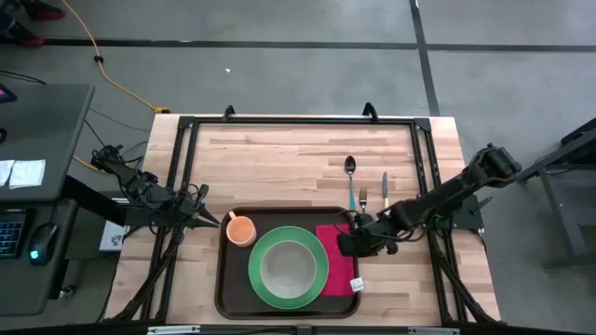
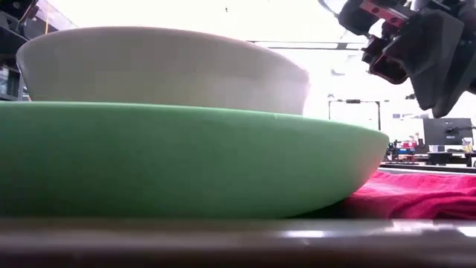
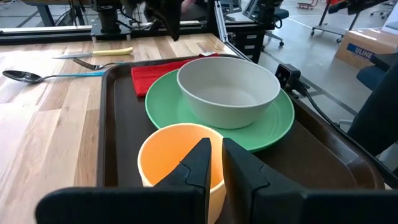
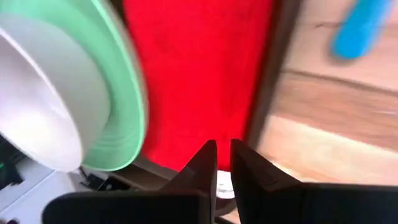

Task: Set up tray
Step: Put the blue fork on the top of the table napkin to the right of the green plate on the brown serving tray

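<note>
The dark brown tray (image 1: pixel 227 279) lies at the table's near middle. On it stand a green plate (image 1: pixel 317 279) with a white bowl (image 1: pixel 287 267) in it, an orange cup (image 1: pixel 241 229) at the far left corner, and a red napkin (image 1: pixel 337 265) lying flat right of the plate. My right gripper (image 4: pixel 223 152) hovers shut above the napkin's far end, slanting down, with nothing between its fingers. My left gripper (image 3: pixel 216 163) waits slightly open just left of the cup, apart from it.
On the bare wood beyond the tray's far right corner lie a spoon (image 1: pixel 351 181), a fork (image 1: pixel 363 198) and a knife (image 1: pixel 385 186), all pointing toward the far edge. A black frame (image 1: pixel 298 121) runs round the table top. Free wood lies at the far left.
</note>
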### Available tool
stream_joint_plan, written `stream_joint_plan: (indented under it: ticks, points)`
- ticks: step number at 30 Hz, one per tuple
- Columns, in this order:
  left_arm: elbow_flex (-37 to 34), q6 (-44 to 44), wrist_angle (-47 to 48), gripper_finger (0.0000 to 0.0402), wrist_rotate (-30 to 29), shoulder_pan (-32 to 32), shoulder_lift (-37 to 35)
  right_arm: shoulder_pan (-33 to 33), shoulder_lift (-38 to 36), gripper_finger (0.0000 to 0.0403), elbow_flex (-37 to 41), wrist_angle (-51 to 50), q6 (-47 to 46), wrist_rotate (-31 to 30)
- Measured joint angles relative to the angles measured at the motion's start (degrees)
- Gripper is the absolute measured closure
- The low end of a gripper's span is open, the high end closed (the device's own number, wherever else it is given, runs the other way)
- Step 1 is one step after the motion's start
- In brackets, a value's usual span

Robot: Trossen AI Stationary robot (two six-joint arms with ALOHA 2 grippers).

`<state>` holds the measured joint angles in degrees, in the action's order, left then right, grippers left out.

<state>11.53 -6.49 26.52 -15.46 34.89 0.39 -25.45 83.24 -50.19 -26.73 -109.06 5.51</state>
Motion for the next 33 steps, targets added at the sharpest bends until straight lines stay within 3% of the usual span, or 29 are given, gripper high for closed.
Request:
stream_joint_plan:
  ticks: [12,23,33]
  points:
    - [0.0,0.6,0.0,0.0330,0.0,0.0,0.0,3.2,-6.8,0.0380,0.0,-10.9,1.9,-3.9]
    - [0.0,10.3,-5.1,0.0330,0.0,0.0,0.0,5.7,-6.8,0.0380,0.0,-15.6,4.1,-5.3]
    - [0.0,13.8,-6.6,0.0330,0.0,0.0,0.0,7.4,-6.8,0.0380,0.0,-22.7,4.4,-5.4]
